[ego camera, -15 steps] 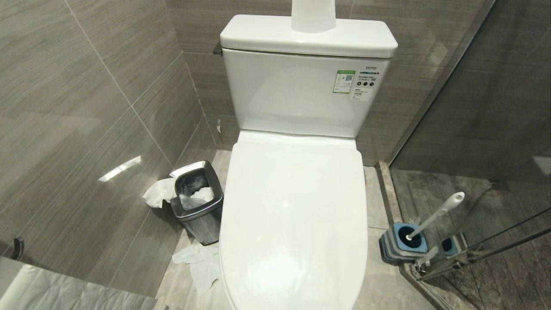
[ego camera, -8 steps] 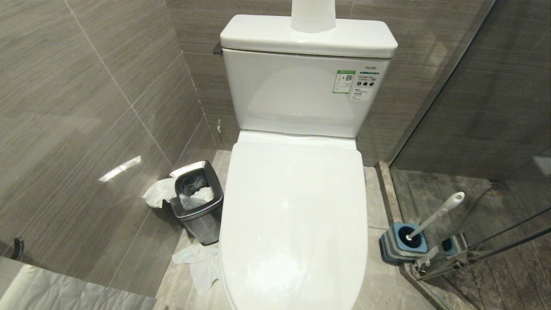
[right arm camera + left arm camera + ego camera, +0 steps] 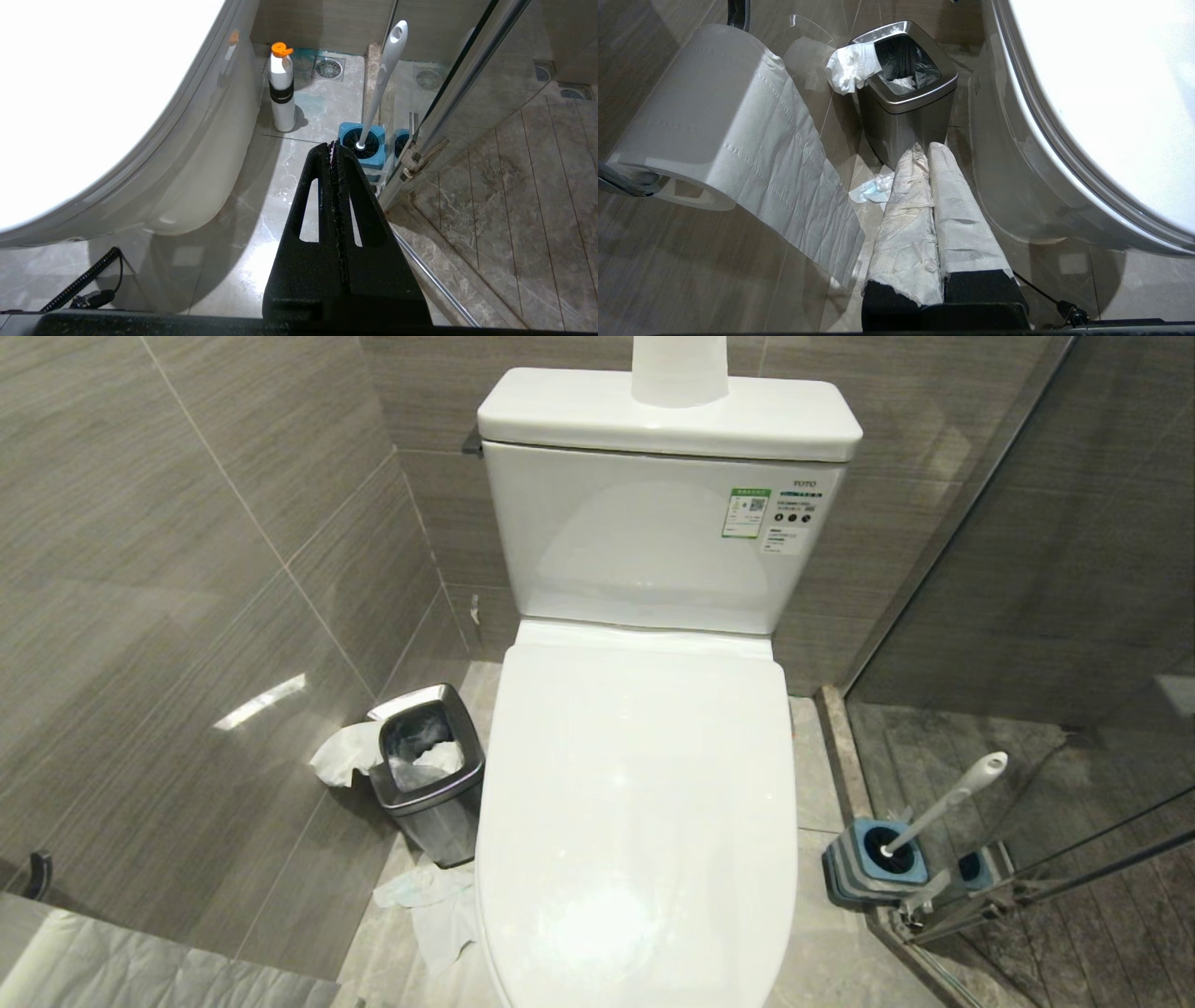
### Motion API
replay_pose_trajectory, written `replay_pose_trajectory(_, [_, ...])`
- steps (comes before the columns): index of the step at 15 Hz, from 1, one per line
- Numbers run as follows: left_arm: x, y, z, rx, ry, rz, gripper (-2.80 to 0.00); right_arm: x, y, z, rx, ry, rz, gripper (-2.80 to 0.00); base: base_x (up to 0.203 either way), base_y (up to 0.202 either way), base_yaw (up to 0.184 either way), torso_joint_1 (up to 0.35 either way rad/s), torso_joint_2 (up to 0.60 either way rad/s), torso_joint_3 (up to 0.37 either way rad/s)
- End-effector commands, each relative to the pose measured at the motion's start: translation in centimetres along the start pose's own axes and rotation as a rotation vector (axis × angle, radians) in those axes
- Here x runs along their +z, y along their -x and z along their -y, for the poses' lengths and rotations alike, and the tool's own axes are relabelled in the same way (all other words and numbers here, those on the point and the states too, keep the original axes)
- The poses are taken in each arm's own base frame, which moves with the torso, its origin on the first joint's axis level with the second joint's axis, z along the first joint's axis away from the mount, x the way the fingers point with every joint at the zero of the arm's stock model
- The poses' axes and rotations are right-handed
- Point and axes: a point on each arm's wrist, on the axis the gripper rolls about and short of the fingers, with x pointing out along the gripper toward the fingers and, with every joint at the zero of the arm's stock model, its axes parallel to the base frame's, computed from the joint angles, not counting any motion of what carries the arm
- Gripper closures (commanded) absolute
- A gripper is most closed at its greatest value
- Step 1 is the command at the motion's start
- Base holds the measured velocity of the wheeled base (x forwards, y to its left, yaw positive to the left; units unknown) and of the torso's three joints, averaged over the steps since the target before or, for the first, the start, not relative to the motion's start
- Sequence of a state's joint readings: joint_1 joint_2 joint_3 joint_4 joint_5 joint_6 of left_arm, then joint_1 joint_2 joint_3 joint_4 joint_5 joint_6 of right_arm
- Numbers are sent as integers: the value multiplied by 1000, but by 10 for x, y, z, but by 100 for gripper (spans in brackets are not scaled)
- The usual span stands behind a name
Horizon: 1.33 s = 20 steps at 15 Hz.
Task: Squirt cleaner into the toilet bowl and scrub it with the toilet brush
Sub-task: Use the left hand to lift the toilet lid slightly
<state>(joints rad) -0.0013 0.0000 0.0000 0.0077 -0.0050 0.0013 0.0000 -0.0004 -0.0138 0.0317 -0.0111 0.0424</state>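
Toilet bowl point(image 3: 639, 821) hidden beneath its closed lid, toilet brush point(image 3: 943, 800) leaning in blue holder point(image 3: 873, 863) by glass door, bristles hidden, left pincer point(image 3: 924, 154) and right pincer point(image 3: 334, 151) pressed together, empty, low beside the toilet.

The left gripper point(image 3: 923, 150) is showing two long fingers point(image 3: 957, 219) wrapped in crinkled white paper — black mounts peeking out beneath. The right gripper point(image 3: 333, 145) is showing bare matte-black wedge fingers point(image 3: 322, 233) with slotted cut-outs and ridged inner faces. A coiled black cable point(image 3: 84, 280) is trailing beside its base.
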Motion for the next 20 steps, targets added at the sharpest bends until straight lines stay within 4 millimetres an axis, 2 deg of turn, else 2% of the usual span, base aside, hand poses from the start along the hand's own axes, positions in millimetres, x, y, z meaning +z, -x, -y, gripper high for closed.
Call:
replay_pose_trajectory(1, [0, 0, 0, 0, -2, -2, 0, 0, 0, 0, 0, -1, -1, 0, 0, 0, 0, 0, 0, 0])
replay_pose_trajectory(20, [3, 1, 0, -12, -49, 8, 0, 0, 0, 0, 0, -1, -1, 0, 0, 0, 0, 0, 0, 0])
